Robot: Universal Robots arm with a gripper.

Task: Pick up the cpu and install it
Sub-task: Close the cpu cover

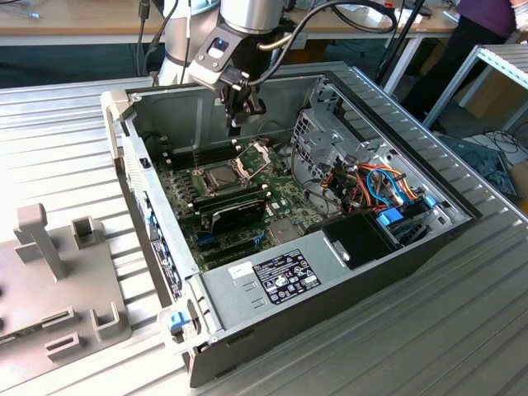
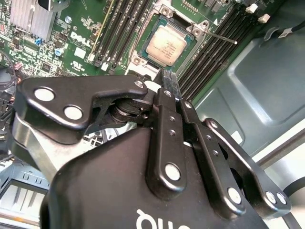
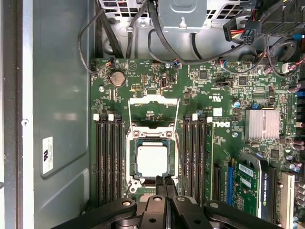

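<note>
A ribbed grey metal counter point(image 1: 462, 330) carries an open black and grey computer case point(image 1: 124, 140) in the middle of the exterior view. Inside it lies a green motherboard point(image 1: 285, 188) with a black oblong card point(image 1: 235, 216) on it. A bundle of orange, blue and red cables point(image 1: 375, 183) is at the exterior view's right. A grey plastic fixture with upright posts point(image 1: 49, 289) rests at the lower left, apart from the case. In the first wrist view, a silver finned heatsink point(image 3: 262, 124) sits on the board.

Lab workshop — metal workbench point(image 1: 58, 140), opened computer case point(image 1: 346, 301)
</note>
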